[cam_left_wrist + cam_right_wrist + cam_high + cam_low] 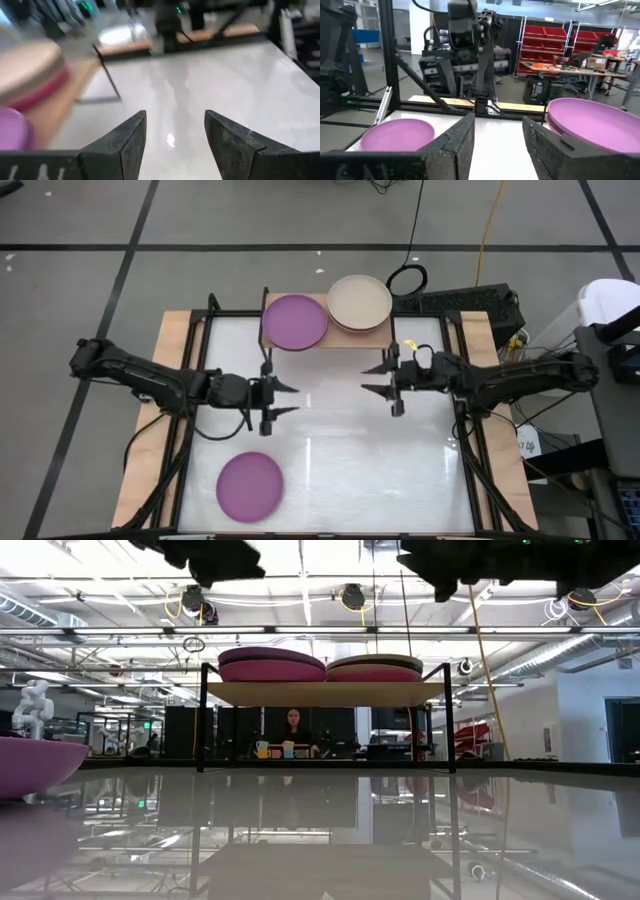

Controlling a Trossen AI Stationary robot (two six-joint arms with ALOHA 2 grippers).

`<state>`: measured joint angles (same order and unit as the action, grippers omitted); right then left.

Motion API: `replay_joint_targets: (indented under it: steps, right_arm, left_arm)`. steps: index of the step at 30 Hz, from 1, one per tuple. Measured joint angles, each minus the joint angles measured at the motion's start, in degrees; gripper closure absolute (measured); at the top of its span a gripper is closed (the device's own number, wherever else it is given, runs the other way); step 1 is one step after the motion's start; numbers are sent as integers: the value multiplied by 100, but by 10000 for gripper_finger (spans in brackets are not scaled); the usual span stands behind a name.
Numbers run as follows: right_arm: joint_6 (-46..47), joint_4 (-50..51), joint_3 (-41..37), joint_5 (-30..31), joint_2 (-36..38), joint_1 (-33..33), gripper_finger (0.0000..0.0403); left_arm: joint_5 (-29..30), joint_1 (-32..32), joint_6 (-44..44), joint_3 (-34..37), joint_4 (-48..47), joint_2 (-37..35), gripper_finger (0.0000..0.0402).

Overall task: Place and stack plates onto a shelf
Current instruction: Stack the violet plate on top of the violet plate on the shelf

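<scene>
One purple plate (250, 486) lay alone near the table's (330, 450) front edge, left of middle, and that looked like the next pick! Both grippers hung above mid-table, facing each other, well apart: the left gripper (288, 399) spread and empty, the right gripper (372, 377) likewise spread and holding nothing. The shelf (345, 339) stood at the back edge, already carrying a stack topped by purple (294, 321) and another topped by beige (359, 302), with pink showing underneath in the low view. To do this well, I judged, the left arm should swing back toward the front edge, drop low, and pinch the plate's shallow rim squarely, then lift it level before crossing to the shelf. The plate sat to one side of that gripper, nearer the front, off its line.
</scene>
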<state>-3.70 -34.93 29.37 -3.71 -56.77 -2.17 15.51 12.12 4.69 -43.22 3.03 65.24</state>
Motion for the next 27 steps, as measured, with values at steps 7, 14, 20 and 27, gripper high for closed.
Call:
replay_joint_targets:
  steps: [7, 14, 20, 27]
  right_arm:
    - [2, 0, -212, 97, 88, 307, 257]
    - [216, -56, -406, 327, -60, 425, 257]
    - [350, -90, -475, 401, -72, 453, 257]
    - [350, -191, -475, 401, -72, 586, 257]
  left_arm:
    - [-921, 0, -956, -75, -1156, 252, 195]
    - [-1395, 54, -1542, -75, -2177, 621, 195]
    - [-1564, 130, -1635, -75, -2416, 887, 195]
    - [-1802, 179, -1646, -75, -2763, 979, 195]
